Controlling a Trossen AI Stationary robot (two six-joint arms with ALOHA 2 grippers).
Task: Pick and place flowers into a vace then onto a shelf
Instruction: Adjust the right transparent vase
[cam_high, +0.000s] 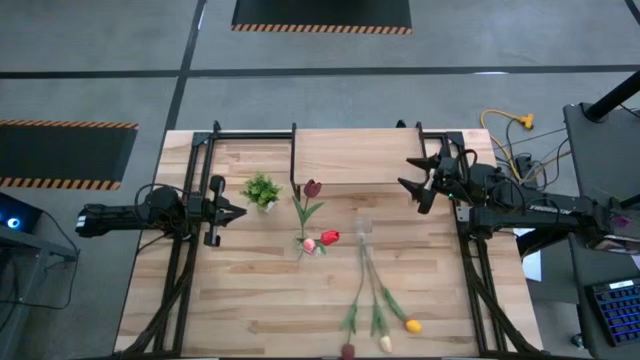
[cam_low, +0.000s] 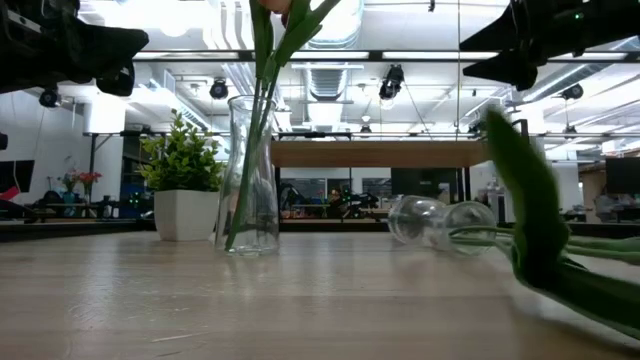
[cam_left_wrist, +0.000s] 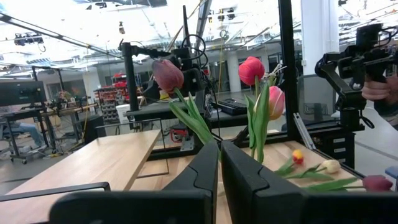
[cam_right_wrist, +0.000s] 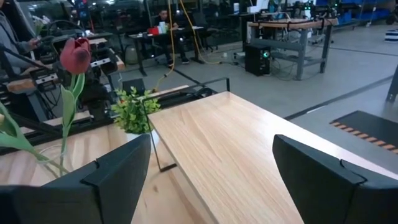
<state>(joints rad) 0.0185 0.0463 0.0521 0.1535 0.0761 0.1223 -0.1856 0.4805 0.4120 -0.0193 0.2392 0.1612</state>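
Wooden planks make up the big table (cam_high: 250, 290), and a busy workshop sits behind it. Near the middle of the table stands a clear glass vase (cam_low: 250, 175) with three flowers in it: a dark red one (cam_high: 312, 188), a bright red one (cam_high: 329, 237) and a pink one (cam_high: 309, 244). A second glass vase (cam_low: 440, 222) lies on its side a little way off. More flowers (cam_high: 380, 310) lie flat by the table's front edge, with yellow, cream and dark heads. A small green plant (cam_high: 262, 189) in a white pot stands by the shelf (cam_high: 355, 156), which runs along the back edge of the table.

The left gripper (cam_high: 222, 211) hangs above the left side of the table, near the plant. Its two fingers are pressed almost together and hold nothing. The right gripper (cam_high: 418, 176) hangs above the right end of the shelf. Its fingers are spread wide apart and hold nothing.

The flowers on the table look very light and bendy. Their stems are thin, so they could slip or twist. A good place to pinch one is probably the middle of the stem, not the soft head. The glass vases look smooth and slippery, and they could tip or break. The standing vase may be best held around its narrow neck.
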